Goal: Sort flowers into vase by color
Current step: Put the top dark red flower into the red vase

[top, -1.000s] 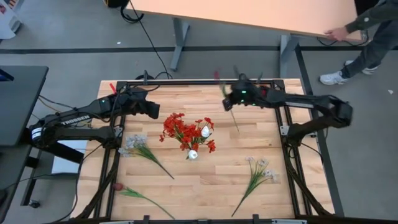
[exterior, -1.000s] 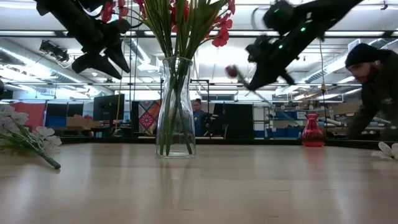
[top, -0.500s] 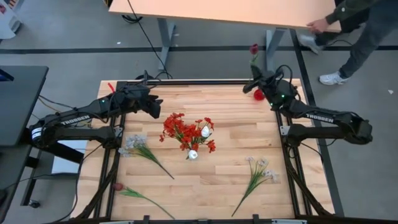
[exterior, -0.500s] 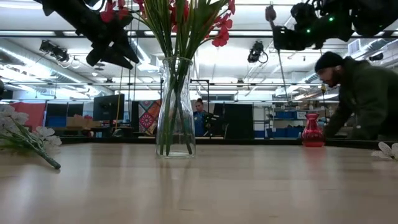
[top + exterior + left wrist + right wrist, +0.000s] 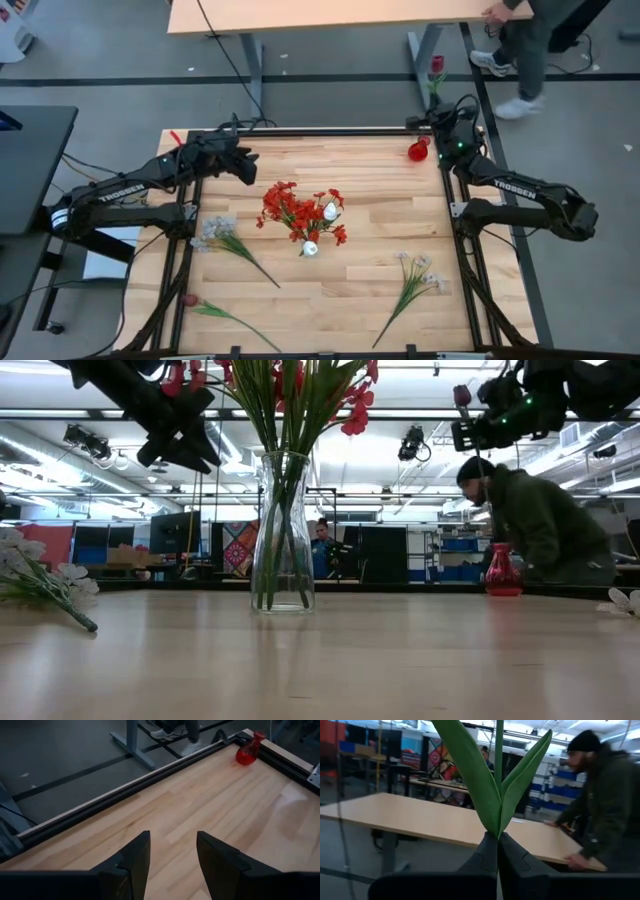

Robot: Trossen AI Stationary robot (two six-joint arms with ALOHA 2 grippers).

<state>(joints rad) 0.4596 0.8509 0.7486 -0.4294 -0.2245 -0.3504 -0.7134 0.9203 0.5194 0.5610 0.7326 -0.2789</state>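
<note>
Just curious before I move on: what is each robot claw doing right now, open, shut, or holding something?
Left gripper: open, holding nothing, above the table.
Right gripper: shut on a tulip stem, at the table's far right corner.

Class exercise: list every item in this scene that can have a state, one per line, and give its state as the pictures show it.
Clear vase: upright, holding red flowers.
Red vase: upright at the table's far right corner, no flowers in it.
Tulip: held upright in the right end effector, beyond the table edge.
Left end effector: open, holding nothing, above the table.
Pale sprays: lying flat.
Tulip on the table: lying flat.
</note>
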